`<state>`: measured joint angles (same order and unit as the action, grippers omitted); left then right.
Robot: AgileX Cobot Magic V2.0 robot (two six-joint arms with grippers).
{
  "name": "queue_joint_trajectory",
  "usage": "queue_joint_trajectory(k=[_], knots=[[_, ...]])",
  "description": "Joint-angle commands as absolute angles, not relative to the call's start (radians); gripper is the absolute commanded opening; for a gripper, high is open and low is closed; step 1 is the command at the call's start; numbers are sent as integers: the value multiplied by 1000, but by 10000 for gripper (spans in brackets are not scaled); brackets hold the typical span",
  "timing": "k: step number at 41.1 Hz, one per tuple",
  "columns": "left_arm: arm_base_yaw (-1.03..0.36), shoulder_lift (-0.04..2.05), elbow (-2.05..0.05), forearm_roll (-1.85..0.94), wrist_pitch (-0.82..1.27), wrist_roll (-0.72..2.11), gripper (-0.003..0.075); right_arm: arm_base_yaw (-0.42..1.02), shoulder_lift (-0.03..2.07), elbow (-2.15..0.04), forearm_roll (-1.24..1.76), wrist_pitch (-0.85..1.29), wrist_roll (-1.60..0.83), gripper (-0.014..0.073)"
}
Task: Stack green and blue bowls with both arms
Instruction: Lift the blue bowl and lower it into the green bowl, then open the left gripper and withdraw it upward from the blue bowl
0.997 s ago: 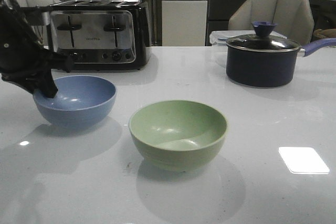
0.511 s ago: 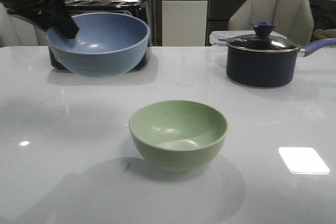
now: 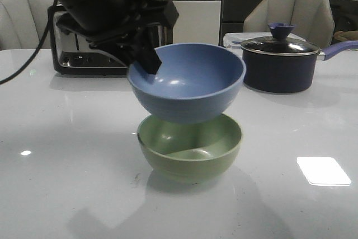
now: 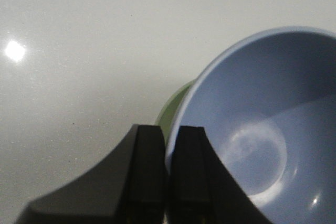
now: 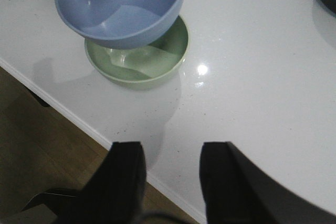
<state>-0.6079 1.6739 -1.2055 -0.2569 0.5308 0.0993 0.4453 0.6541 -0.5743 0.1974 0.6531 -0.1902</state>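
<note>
My left gripper is shut on the left rim of the dusty blue bowl and holds it just above the pale green bowl, which rests on the white table. In the left wrist view the fingers pinch the blue rim, and a sliver of the green bowl shows beneath. In the right wrist view the blue bowl hangs over the green bowl. My right gripper is open and empty above the table's front edge; it does not show in the front view.
A dark lidded saucepan with a blue handle stands at the back right. A toaster stands at the back left, partly behind my left arm. A thin black cable trails from that arm. Chairs stand behind the table.
My left gripper has lifted the blue bowl off the table at the left and carried it right, until it hangs directly over the green bowl. The green bowl has not moved.
</note>
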Motion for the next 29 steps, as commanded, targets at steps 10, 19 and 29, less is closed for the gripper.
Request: queue_joint_trajectory(k=[10, 19, 29], knots=[[-616, 1735, -1238, -332, 468, 100, 94, 445, 652, -601, 202, 587, -200, 385], [-616, 1762, -1238, -341, 466, 100, 251, 445, 652, -601, 202, 587, -200, 385], [-616, 1739, -1238, -339, 476, 102, 404, 445, 652, -601, 202, 587, -200, 385]])
